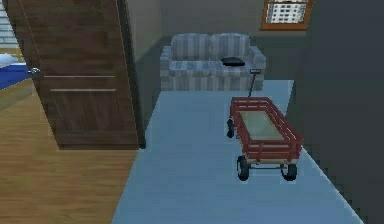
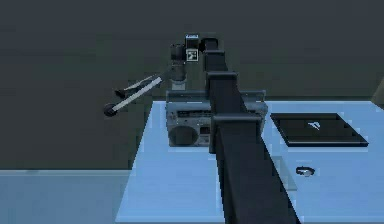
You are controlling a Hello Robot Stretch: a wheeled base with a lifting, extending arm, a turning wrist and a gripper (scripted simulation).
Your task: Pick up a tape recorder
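tape recorder: grey boxy thing (image 2: 187,130) standing upright at the far left corner of the pale blue table (image 2: 175,190), front panel with a round speaker facing the camera. the arm (image 2: 240,150) crosses in front of its right half.
gripper: the gripper (image 2: 118,101) sticks out past the table's left edge with only dark wall behind the fingers, so it's holding nothing. how the fingers are set, honestly can't tell from this.
handling guess: looks like a rigid plastic case, so stiff, not squishy, probably middling weight. the smooth sides could be a bit slippery. the speaker and the small controls on the front are the bits i wouldn't squeeze.
where to grab: i'd take it across the top of the body, front to back. a carry handle would be nicer, but i can't make one out behind the arm.
writing: nothing readable on the recorder. the flat dark thing (image 2: 315,130) by the table's right edge has a pale mark on top, too small to tell.
other stuff: small round thing (image 2: 307,170) nearer the table's front edge. the forward view has a striped sofa (image 1: 210,62), a red wagon (image 1: 263,135) and a wooden door (image 1: 85,70).
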